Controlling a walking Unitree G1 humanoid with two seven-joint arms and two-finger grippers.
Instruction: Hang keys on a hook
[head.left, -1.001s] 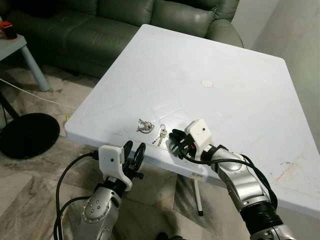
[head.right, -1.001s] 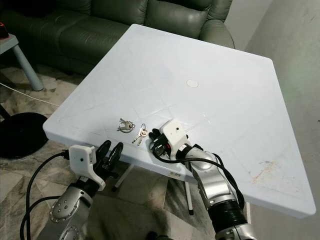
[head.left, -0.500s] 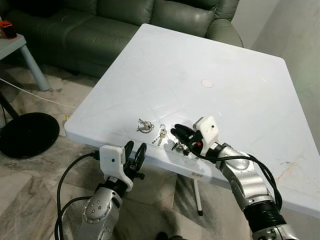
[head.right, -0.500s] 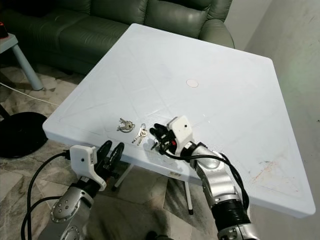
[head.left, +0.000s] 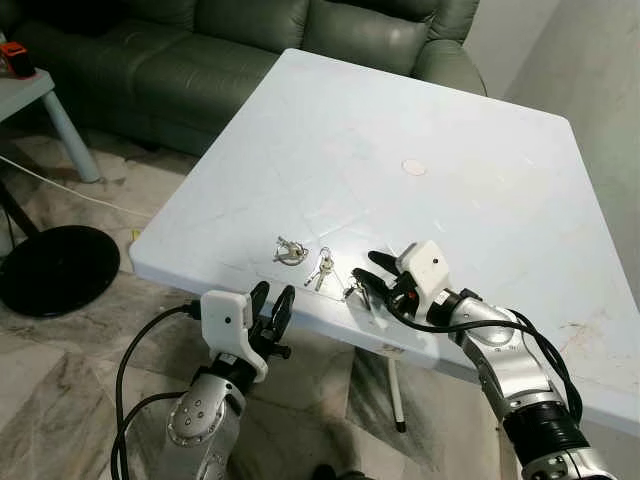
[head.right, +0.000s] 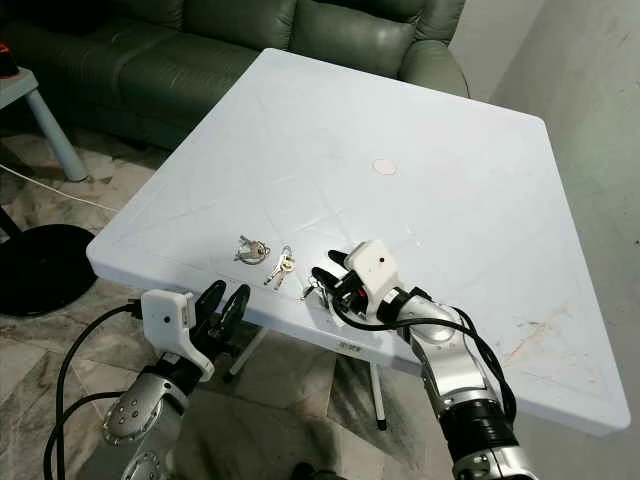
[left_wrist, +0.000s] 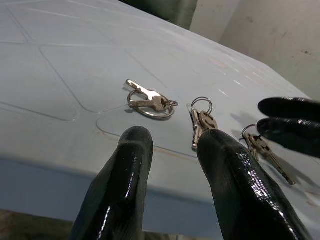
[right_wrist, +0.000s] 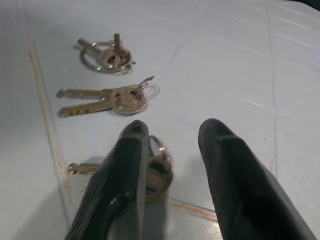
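Three small bunches of keys lie near the front edge of the white table. They are a ringed bunch, a middle bunch and a third bunch closest to the edge. My right gripper hovers low just right of the third bunch, open. In the right wrist view that bunch lies between and partly under the fingers. My left gripper is open at the table's front edge, pointing forward toward the ringed bunch.
A green sofa stands behind the table. A small side table and a black round base are on the left over tiled floor. A small white disc sits mid-table. A wall is at right.
My right gripper has drawn back to the right along the table's front edge, uncovering the third bunch of keys. The left arm has stayed put.
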